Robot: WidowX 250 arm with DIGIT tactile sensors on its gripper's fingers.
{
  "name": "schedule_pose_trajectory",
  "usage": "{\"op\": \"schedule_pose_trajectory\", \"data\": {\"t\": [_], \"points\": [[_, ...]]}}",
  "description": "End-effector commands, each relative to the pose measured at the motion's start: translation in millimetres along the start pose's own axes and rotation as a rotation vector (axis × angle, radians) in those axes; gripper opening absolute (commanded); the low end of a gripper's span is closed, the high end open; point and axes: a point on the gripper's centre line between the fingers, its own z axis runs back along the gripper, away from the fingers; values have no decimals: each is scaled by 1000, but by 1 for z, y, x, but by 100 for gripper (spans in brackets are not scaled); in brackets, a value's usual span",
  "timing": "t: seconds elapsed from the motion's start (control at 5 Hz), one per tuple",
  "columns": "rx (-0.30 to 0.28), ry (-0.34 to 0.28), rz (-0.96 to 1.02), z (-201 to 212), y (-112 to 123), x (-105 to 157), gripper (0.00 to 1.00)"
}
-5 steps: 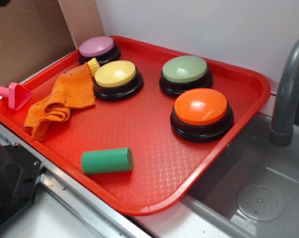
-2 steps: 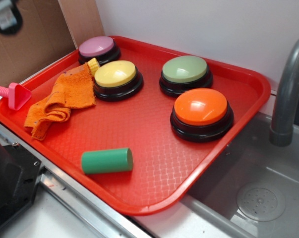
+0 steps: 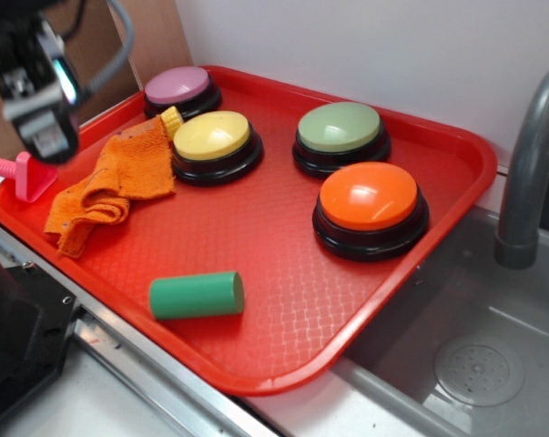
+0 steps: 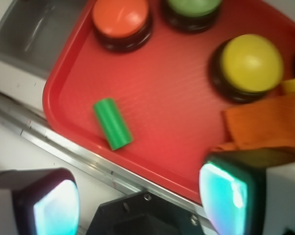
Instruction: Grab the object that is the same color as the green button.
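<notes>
The green cylinder (image 3: 197, 295) is small, solid and matte, with a smooth surface and flat ends. It lies on its side on the red tray (image 3: 274, 237), near the front rim of the tray, and nothing touches it. In the wrist view the same cylinder (image 4: 112, 123) lies slanted near the tray edge, above the metal rail of the counter. Its colour is a deeper green than the pale sage dome of the green button (image 3: 340, 137), which stands on a black base at the back of the tray, just behind the orange button (image 3: 371, 209).

The gripper (image 3: 39, 137) hangs at the upper left of the exterior view, above the left rim of the tray and well apart from the cylinder. In the wrist view the two fingers (image 4: 224, 197) stand far from each other at the bottom corners, so the jaws are wide apart, and there is nothing between them. They touch no object.

In the exterior view the gripper is blurred and cut off by the top edge, so its fingertips are hard to make out. The orange cloth (image 3: 110, 187) covers part of a small yellow thing (image 3: 170, 118) beside the yellow button (image 3: 212, 144). In the wrist view the green button is cut off by the top edge.
</notes>
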Motion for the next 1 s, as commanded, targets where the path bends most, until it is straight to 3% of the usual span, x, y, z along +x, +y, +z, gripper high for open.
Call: {"op": "schedule_pose_trajectory", "data": {"t": [0.0,0.4,0.8], "points": [[-33,38,-74,-80,-12,4,100],[-4,46,12,-115,-3,15,100],[-33,46,87,-127,2,16,100]]}}
